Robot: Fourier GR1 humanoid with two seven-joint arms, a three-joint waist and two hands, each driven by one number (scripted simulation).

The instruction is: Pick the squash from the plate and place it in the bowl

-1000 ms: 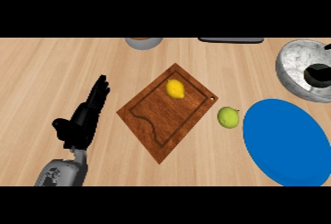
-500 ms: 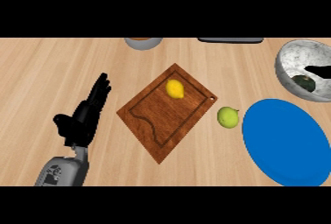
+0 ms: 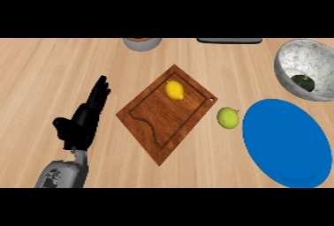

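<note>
Squash (image 3: 304, 82) lies dark inside the grey bowl (image 3: 291, 56) at upper right of the frame, above the blue plate (image 3: 286, 142). At lower left the left hand (image 3: 81, 122) rests with fingers straight, holding nothing, beside a wooden board (image 3: 157, 119) bearing a lemon (image 3: 174, 89); a lime (image 3: 228, 118) sits between board and plate.

No text, label, brand, number or sign can be read anywhere in the head view; no marking is seen on the things at the centre of the frame, at its right side, or along its upper edge.
</note>
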